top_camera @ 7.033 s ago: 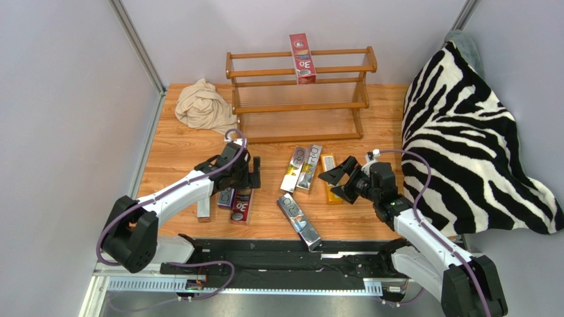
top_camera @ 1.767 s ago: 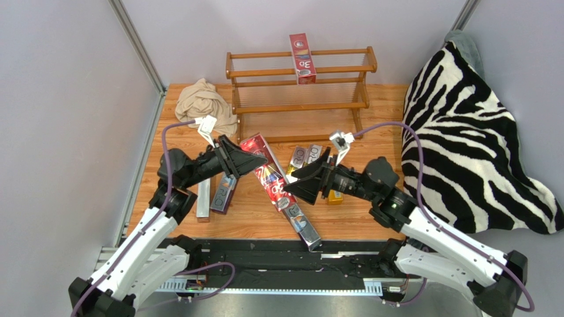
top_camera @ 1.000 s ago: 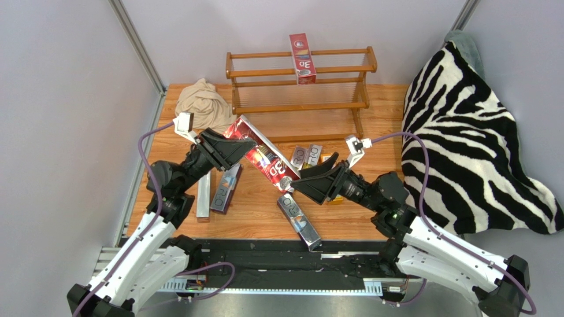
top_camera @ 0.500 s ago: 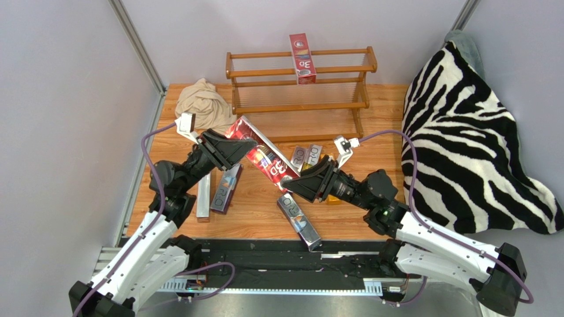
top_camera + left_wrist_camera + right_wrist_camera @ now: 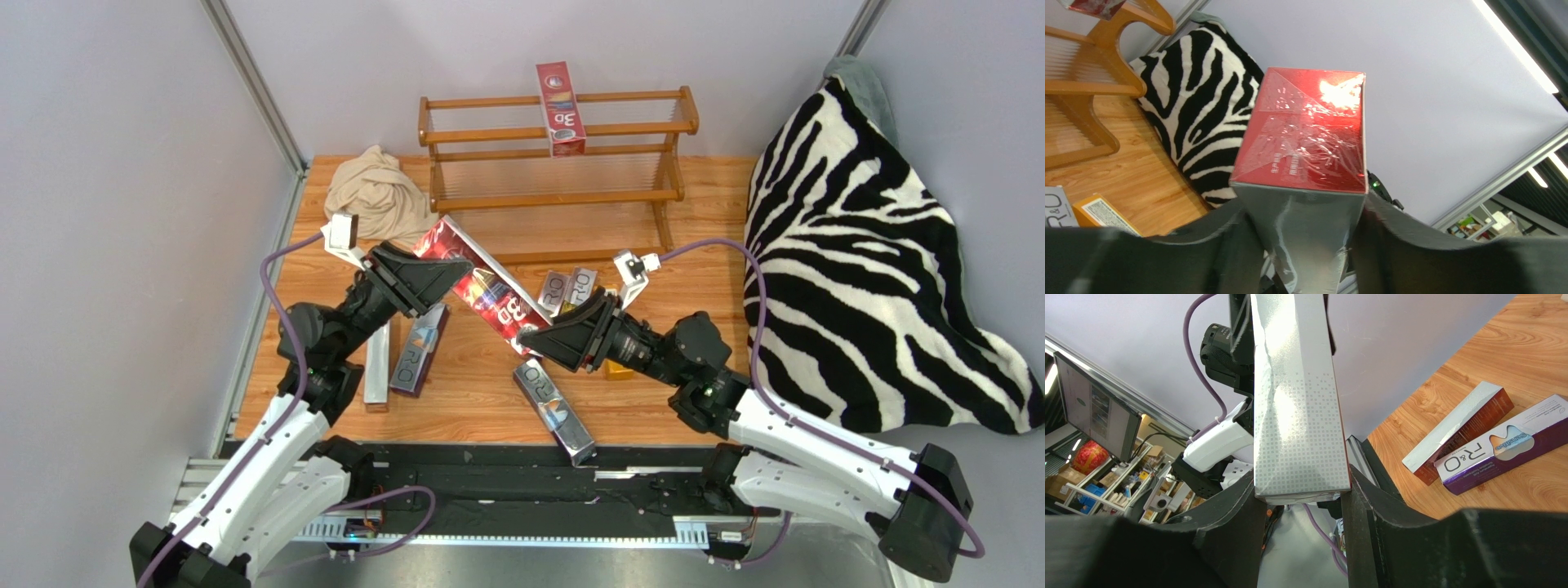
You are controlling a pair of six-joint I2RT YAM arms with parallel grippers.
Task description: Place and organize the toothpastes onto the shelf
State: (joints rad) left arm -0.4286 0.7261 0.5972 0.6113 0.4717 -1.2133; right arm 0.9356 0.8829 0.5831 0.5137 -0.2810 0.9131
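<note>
Shelf (image 5: 491, 135) holds lone carton (image 5: 561, 110) (top tier); left gripper (image 5: 448, 272), right gripper (image 5: 541, 344) both clamp slanted red carton (image 5: 491, 292).

Beige cloth (image 5: 378, 196) sits crumpled at the far left corner of the wooden surface (image 5: 705, 233), bunched up, nowhere near flat. Over on the right, a zebra-striped blanket (image 5: 859, 257) drapes in a big heap over the surface's right edge, a bit of grey fabric (image 5: 865, 80) poking out at its top. Pale grey walls (image 5: 123, 184) close in left, back and right. Right wrist view catches a dark monitor (image 5: 1091, 410) off at the left.
</note>
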